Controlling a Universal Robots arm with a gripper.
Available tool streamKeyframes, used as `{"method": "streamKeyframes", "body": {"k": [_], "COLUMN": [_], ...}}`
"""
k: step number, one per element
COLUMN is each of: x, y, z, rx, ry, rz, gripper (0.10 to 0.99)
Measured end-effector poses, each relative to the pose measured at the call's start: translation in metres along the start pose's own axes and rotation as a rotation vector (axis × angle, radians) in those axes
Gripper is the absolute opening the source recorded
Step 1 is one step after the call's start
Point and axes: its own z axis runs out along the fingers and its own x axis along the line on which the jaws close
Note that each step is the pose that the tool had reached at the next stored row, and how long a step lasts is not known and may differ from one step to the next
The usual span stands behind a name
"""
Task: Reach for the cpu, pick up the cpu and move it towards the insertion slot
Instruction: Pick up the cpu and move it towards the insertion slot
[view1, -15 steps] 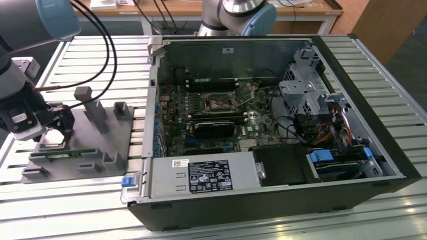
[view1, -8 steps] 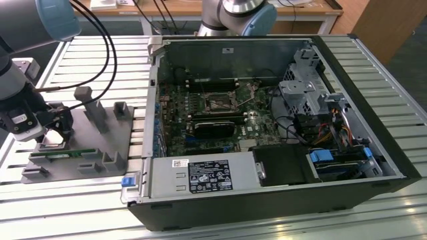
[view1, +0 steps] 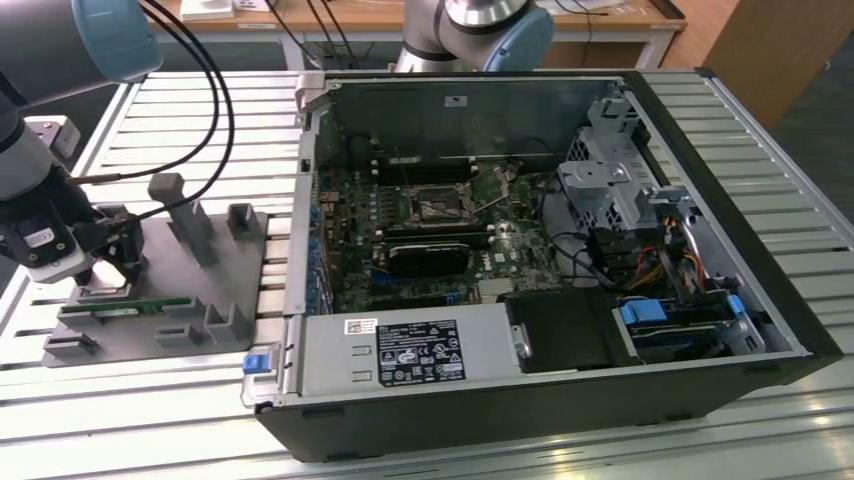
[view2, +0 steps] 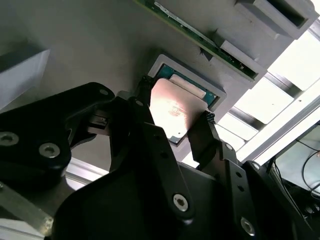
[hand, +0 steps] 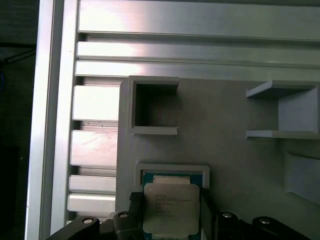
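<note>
silvery cpu (hand: 171, 209), black pincer (view2: 176, 102), grey holder (hand: 225, 140)

The arm (view1: 30, 165) is seen at the exterior view's left, bent over with the wrist held low and the pincer (view1: 111, 268) pointed straight down. In the second wrist view its two black fingers (view2: 200, 142) are pressed against opposite edges of the chip (view2: 175, 107).

Arm (view1: 34, 150): grey tube with a pale-blue joint cap (view1: 114, 35). Black cables (view1: 214, 100) alongside. Gripper (view2: 176, 104): black links, silver screws (view2: 180, 201).
</note>
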Motion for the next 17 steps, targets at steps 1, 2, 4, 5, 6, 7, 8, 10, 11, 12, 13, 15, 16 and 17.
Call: {"method": "streamKeyframes", "body": {"k": [1, 2, 4, 5, 6, 7, 8, 10, 11, 12, 13, 15, 16, 17], "x": [0.0, -0.0001, -0.0001, 0.0, 0.0, 0.0, 0.0001, 0.0002, 0.0002, 0.0003, 0.0003, 0.0004, 0.0004, 0.0004], "y": [0.0, 0.0, 0.0001, 0.0001, 0.0002, 0.0004, 0.0005, 0.0009, 0.0011, 0.0012, 0.0014, 0.0014, 0.0014, 0.0014], "z": [0.0, -0.0001, -0.0013, -0.0026, -0.0046, -0.0074, -0.0105, -0.0181, -0.0219, -0.0253, -0.0284, -0.0313, -0.0313, -0.0313], "rx": [0.0, 0.0, 0.001, 0.001, 0.001, 0.001, 0.001, 0.001, 0.001, 0.001, 0.001, -0.002, -0.002, -0.002], "ry": [0.0, -0.0001, -0.0002, -0.0001, -0.0001, -0.0001, -0.0001, -0.0001, 0.0, -0.0002, -0.0001, -0.0004, -0.0003, -0.0004], "rz": [0.0, 0.0, 0.0, 0.0, 0.0, 0.0, 0.0, 0.0, 0.0, 0.0, 0.0, 0.0, 0.0, 0.0], "gripper": [0.541, 0.541, 0.541, 0.541, 0.541, 0.541, 0.541, 0.541, 0.541, 0.541, 0.541, 0.541, 0.541, 0.541]}}
